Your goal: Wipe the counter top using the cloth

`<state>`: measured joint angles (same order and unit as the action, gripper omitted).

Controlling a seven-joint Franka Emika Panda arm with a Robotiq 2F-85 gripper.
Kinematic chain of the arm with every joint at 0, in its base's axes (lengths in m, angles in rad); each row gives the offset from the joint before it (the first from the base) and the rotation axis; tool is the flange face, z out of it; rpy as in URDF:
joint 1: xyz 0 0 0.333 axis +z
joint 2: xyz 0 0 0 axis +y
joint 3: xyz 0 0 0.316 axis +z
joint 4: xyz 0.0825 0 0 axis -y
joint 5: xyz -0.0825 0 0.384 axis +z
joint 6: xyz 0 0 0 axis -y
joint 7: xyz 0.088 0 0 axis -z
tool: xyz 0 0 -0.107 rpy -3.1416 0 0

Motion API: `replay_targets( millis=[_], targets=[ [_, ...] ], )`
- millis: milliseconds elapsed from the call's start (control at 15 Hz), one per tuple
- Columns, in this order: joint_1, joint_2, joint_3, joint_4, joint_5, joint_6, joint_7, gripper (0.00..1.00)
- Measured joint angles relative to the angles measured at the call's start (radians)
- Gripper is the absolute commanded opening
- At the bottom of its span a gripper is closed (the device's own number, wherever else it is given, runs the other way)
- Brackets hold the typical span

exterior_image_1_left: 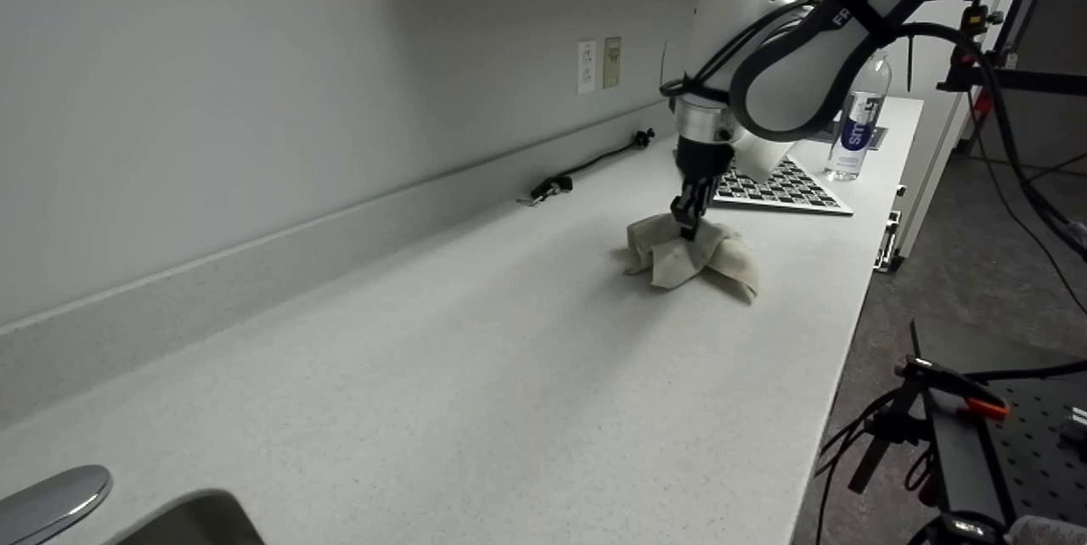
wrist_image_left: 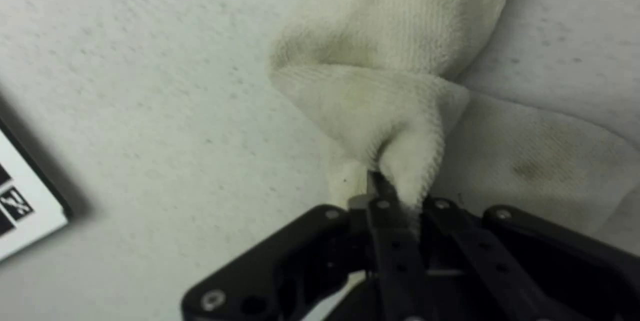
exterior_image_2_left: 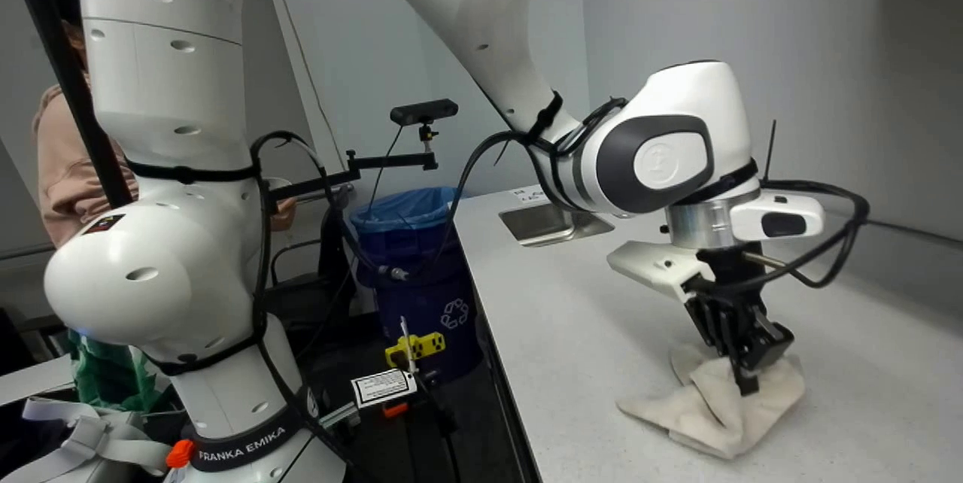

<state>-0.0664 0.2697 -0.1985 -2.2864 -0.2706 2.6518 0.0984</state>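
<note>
"Well, where can the rumpled cream-coloured fabric cloth be found?"

"On the speckled white counter, where it is spread in loose folds beneath the black two-fingered claw."

"Is it gripped?"

"It is. One bunched fold is pinched between the fingers, as can be seen in the wrist view, and the flaps around it are rested on the surface. In both exterior views the claw is pointed downward."

"Can any marks be made out?"

"A brownish stain is shown on one flap in the wrist view."

"And what else is set out?"

"A flat black-and-white patterned board is placed near the cloth, apart from it; its corner is also caught in the wrist view. Past the board, in an exterior view, a clear, blue-labelled plastic bottle is stood near the counter's edge, and a thin black cable is laid near the grey wall."

"And farther off?"

"A rectangular stainless-steel sink is let into the counter, well apart from the cloth."
</note>
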Motion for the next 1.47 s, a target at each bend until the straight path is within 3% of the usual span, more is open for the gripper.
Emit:
replay_targets(
  millis=[267,333,400,1000,1467],
  targets=[
    [0.012,-0.027,0.085,0.012,0.042,0.0,-0.036,0.02],
    [0.012,-0.031,0.095,0.011,0.056,-0.001,-0.055,0.33],
    [0.012,-0.035,0.101,0.011,0.07,-0.003,-0.074,0.35],
    [-0.023,-0.161,0.103,-0.058,0.123,-0.092,-0.262,0.99],
    [-0.045,-0.398,0.072,-0.187,0.184,-0.206,-0.419,1.0]
  ],
)
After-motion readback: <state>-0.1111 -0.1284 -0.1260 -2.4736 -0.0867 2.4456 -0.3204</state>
